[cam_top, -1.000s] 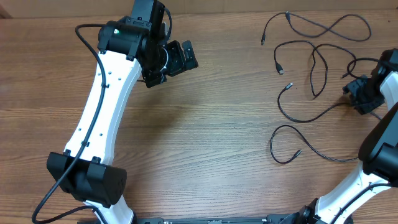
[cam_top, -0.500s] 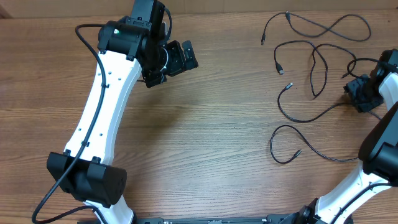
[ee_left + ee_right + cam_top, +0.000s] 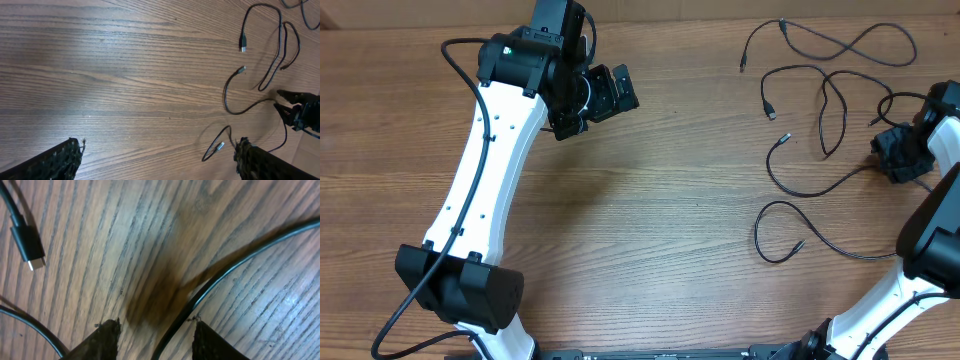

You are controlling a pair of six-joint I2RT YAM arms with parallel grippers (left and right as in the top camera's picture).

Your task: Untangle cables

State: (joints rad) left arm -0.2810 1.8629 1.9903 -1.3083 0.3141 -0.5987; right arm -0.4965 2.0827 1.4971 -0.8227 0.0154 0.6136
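Observation:
Several thin black cables lie apart on the right of the wooden table: a wavy one at the back (image 3: 830, 45), a looped one (image 3: 820, 95), a curved one (image 3: 800, 185) and a front loop (image 3: 790, 250). My right gripper (image 3: 895, 155) is low over the right end of the curved cable. In the right wrist view its jaws (image 3: 155, 326) stand apart with that cable (image 3: 225, 275) running between them, close to the right finger, not pinched. My left gripper (image 3: 605, 95) hovers wide open over bare wood at back left; its jaws (image 3: 159, 150) hold nothing.
A black plug with a silver tip (image 3: 27, 242) lies beside my right gripper. In the left wrist view, silver-tipped cable ends (image 3: 243, 45) and my right gripper (image 3: 300, 107) sit at the right. The table's back edge runs just behind the wavy cable.
My right gripper's fingers have drawn a little closer together around the cable. The left arm and the cables have not moved.

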